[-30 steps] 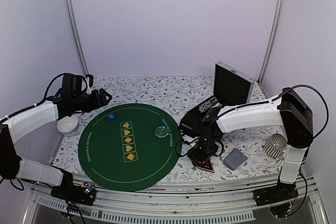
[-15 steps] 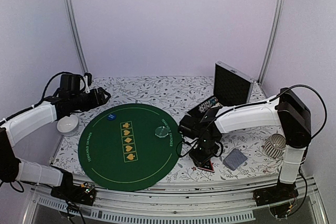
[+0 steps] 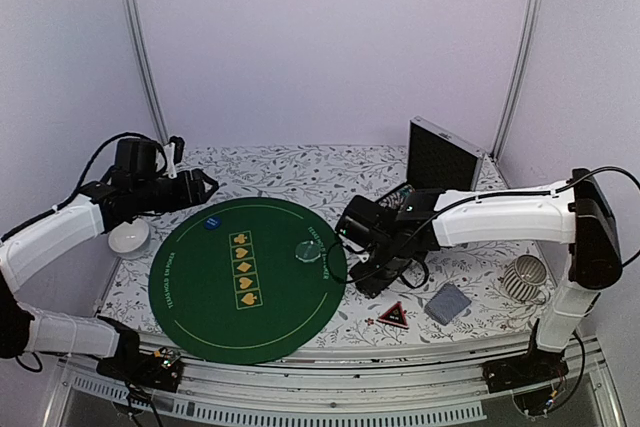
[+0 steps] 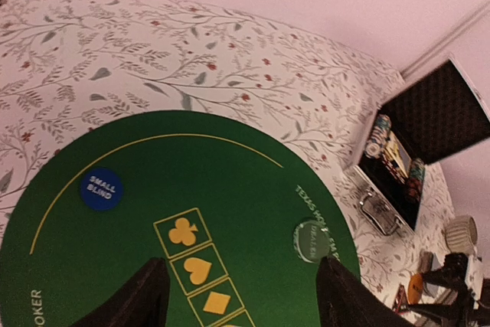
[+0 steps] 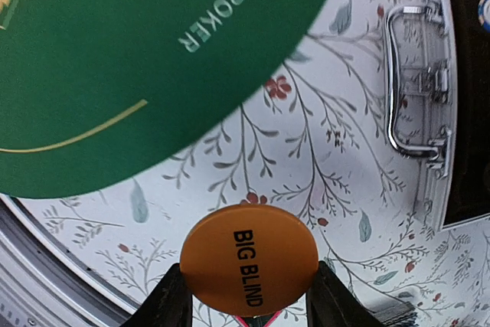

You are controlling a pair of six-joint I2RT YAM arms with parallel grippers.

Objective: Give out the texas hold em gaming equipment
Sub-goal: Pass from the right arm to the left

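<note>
My right gripper (image 5: pixel 249 298) is shut on an orange disc (image 5: pixel 249 259) printed BIG BLIND, held flat above the floral cloth just off the green mat (image 5: pixel 115 59). In the top view that gripper (image 3: pixel 375 277) hangs by the mat's right edge. A red-black triangle token (image 3: pixel 393 315) and grey-blue cards (image 3: pixel 448 302) lie to its right. A clear dealer disc (image 3: pixel 307 250) and a blue SMALL BLIND disc (image 3: pixel 211 222) rest on the mat (image 3: pixel 245 287). Striped poker chips (image 3: pixel 400 197) sit in the open black case (image 3: pixel 440 162). My left gripper (image 4: pixel 237 289) is open and empty above the mat's far left (image 3: pixel 200 187).
A white ribbed cup (image 3: pixel 524 277) stands upright at the right. A white round dish (image 3: pixel 129 237) sits left of the mat. The case's metal handle (image 5: pixel 417 82) shows near the right gripper. Metal frame posts stand at both back corners.
My right gripper has risen and moved left toward the mat with the orange disc, uncovering the triangle token. My left gripper has shifted slightly and its jaws narrowed a little.
</note>
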